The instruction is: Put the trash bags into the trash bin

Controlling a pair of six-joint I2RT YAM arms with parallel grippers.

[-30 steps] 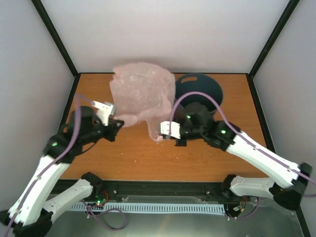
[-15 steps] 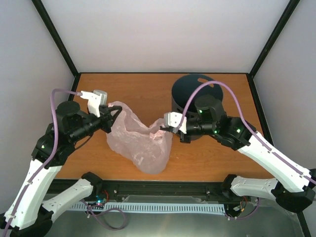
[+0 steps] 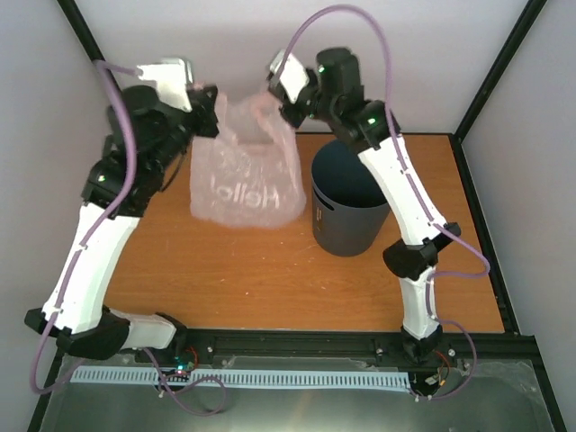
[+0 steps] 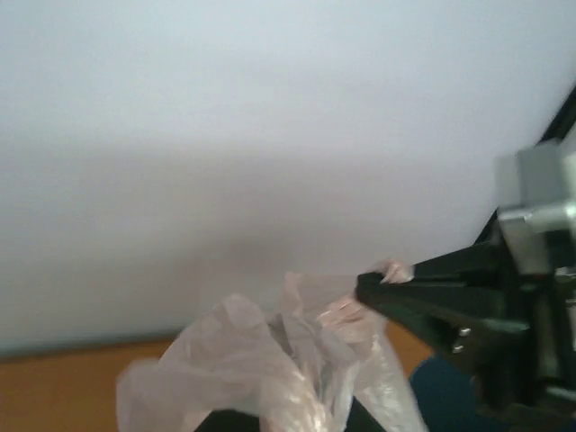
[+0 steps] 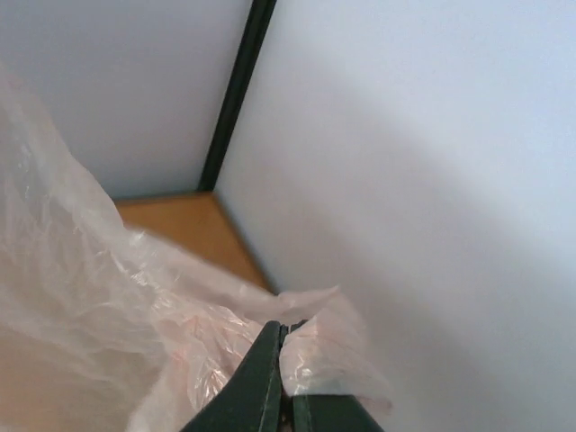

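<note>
The pale-pink trash bag [image 3: 243,175] hangs in the air between my two raised grippers, with "Hello!" printed on its side. Its bottom is just left of the dark grey trash bin [image 3: 346,202], which stands upright on the table. My left gripper [image 3: 213,101] is shut on the bag's left top edge. My right gripper [image 3: 272,97] is shut on its right top edge. In the right wrist view my gripper [image 5: 286,360] pinches a fold of the bag [image 5: 90,315]. In the left wrist view the bag [image 4: 270,360] hides my own jaws, and the right gripper's fingers [image 4: 423,292] hold its far edge.
The orange table [image 3: 234,270] is enclosed by white walls with black corner posts [image 3: 99,67]. The bin's open mouth [image 3: 346,166] is below and right of the right gripper. A corner post [image 5: 238,90] shows in the right wrist view.
Both arms have risen from over the table to high near the back wall, lifting the bag off the table. The bag now hangs stretched between them beside the bin.
</note>
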